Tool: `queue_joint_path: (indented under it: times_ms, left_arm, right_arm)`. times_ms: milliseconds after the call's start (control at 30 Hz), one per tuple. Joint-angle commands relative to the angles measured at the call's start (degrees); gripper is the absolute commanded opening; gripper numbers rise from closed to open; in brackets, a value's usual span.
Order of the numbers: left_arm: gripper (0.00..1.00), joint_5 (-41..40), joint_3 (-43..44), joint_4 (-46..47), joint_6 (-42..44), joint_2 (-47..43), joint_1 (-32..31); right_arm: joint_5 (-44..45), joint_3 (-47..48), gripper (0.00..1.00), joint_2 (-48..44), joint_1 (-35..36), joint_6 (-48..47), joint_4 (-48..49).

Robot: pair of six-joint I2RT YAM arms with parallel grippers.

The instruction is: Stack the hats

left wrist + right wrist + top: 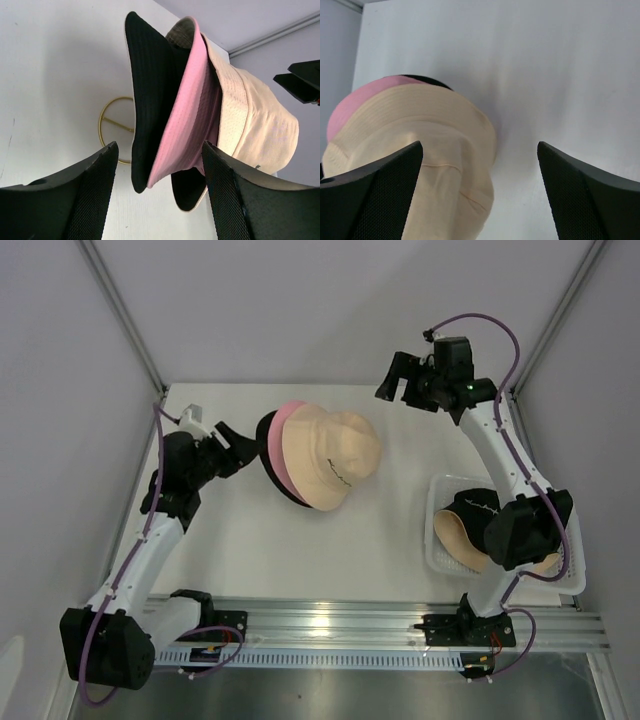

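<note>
A stack of hats stands mid-table: a beige hat [335, 462] on top, a pink hat [283, 425] under it and a black hat [271, 455] at the bottom. In the left wrist view the black brim [150, 100], pink brim [182, 120] and beige crown [260, 125] hang above the table. My left gripper [232, 445] is open, just left of the stack, touching nothing. My right gripper [397, 380] is open and empty, raised at the back right of the stack; the beige hat [430, 145] and pink hat [365, 95] show below it.
A white mesh basket [570, 585] at the right front holds a black hat [470, 512] and a beige hat [455, 540], partly hidden by my right arm. A gold wire-ring stand [112, 127] shows under the stack. Walls enclose the table on three sides.
</note>
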Motion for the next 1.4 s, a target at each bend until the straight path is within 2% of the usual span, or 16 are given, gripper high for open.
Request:
queue_joint_path:
  times_ms: [0,100,133,233,467,733,933,1000,1033,1067,1133,1167,1367]
  left_arm:
    - [0.71,2.0,0.3,0.4,-1.1,-0.5,-0.1]
    - [0.71,2.9,1.4,1.4,-0.4,-1.3,-0.1]
    - [0.71,5.6,1.8,2.5,-0.1,-1.0,-0.2]
    - [0.71,10.5,5.2,4.7,1.0,1.7,-1.6]
    - [0.7,13.6,11.3,7.2,1.4,7.8,-5.8]
    - [0.69,13.6,14.6,7.7,0.8,15.6,-6.5]
    - [0.64,13.3,15.0,8.5,0.2,18.3,-6.5]
    - [0.53,14.7,15.8,10.8,-1.7,20.0,-6.7]
    - [0.44,14.7,16.5,10.8,-2.0,20.7,-6.7]
    - [0.27,14.4,17.0,10.6,-2.4,21.2,-6.7]
    - [0.07,12.9,17.7,8.8,-3.3,23.0,-6.7]
    - [0.01,9.7,17.8,7.7,-4.9,23.4,-6.4]
    - [0.01,5.5,11.3,9.6,-14.3,26.2,-2.8]
  right_arm:
    - [-5.7,-3.5,0.98,-1.0,3.5,1.4,6.1]
    - [-6.0,-3.1,0.98,0.0,7.1,-0.3,6.2]
    - [-6.1,-2.6,0.97,0.6,8.2,-0.4,6.2]
    - [-6.9,0.2,0.94,4.1,9.3,-0.3,5.5]
    - [-6.9,4.8,0.88,7.9,10.7,-0.3,4.0]
    - [-6.0,11.1,0.86,11.0,11.2,-0.8,0.3]
    - [-5.0,11.8,0.87,10.9,11.4,-1.5,-0.6]
    - [-5.2,12.4,0.87,11.3,11.5,-1.3,-0.6]
    - [-5.2,12.6,0.87,11.6,11.6,-1.3,-0.7]
    - [-5.3,13.1,0.87,11.8,11.6,-1.4,-0.9]
    - [-5.1,13.9,0.87,12.3,11.5,-1.7,-1.6]
    - [-4.8,14.1,0.89,12.4,11.5,-1.9,-2.2]
    - [-2.4,14.3,0.96,11.9,10.0,-2.5,-3.4]
